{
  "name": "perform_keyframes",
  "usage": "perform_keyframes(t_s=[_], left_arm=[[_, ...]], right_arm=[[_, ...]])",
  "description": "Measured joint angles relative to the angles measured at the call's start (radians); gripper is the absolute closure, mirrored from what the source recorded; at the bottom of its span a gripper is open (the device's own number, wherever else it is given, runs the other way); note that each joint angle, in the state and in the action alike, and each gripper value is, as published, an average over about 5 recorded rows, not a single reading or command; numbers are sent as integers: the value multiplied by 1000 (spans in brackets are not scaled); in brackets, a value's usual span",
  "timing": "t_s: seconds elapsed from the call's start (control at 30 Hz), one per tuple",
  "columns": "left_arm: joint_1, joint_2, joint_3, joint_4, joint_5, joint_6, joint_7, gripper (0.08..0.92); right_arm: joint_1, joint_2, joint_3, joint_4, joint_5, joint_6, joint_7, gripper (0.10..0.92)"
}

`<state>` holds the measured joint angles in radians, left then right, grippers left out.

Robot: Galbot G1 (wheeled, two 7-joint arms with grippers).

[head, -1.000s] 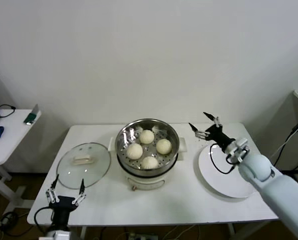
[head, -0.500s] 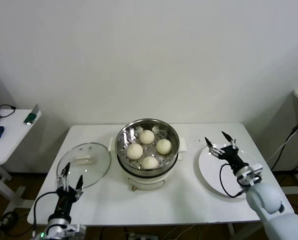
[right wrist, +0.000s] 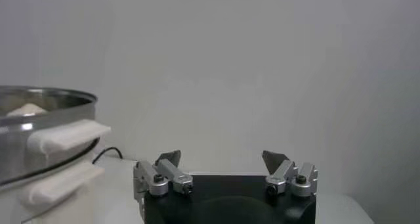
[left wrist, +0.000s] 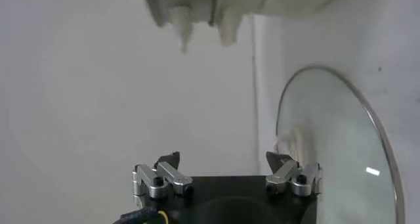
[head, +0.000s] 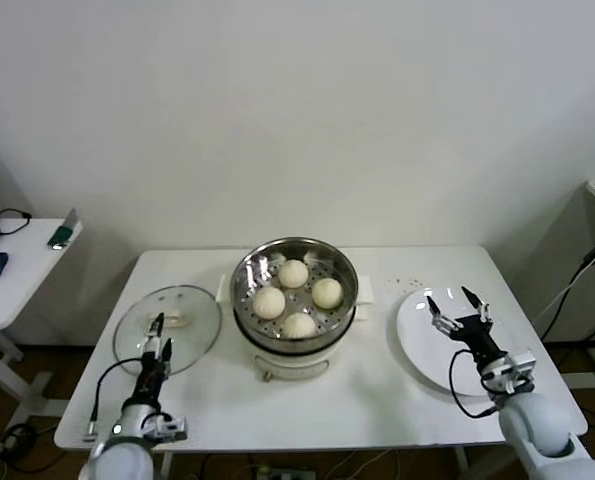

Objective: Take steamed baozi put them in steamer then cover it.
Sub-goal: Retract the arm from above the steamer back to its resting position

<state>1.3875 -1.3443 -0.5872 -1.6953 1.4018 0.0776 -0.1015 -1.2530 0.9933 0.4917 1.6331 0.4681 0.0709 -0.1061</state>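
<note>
Four steamed baozi (head: 296, 297) sit in the uncovered steamer (head: 295, 305); left gripper (head: 156, 342), jaws open, points at the glass lid (head: 167, 329); right gripper (head: 459, 310) hovers open over the white plate (head: 422, 352)

steamer (right wrist: 39, 136): cut off by the right wrist view's edge
glass lid (left wrist: 341, 146): partly cropped in the left wrist view

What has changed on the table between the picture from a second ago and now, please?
The right pincer drew back from beside the steamer to over the white plate, open and empty. The left pincer moved from the table's front edge to the glass lid, open too. The four buns, steamer, lid and plate stayed put.
</note>
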Motion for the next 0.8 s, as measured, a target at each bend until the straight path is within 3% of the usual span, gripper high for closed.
perform_keyframes(t_s=[0.43, 0.8], left_arm=[[-211, 2, 16, 265, 44, 45, -25, 177], [-322, 3, 26, 405, 46, 67, -60, 177]], right_arm=[[8, 27, -15, -25, -55, -2, 8, 203], [24, 44, -38, -47, -85, 4, 9, 203]])
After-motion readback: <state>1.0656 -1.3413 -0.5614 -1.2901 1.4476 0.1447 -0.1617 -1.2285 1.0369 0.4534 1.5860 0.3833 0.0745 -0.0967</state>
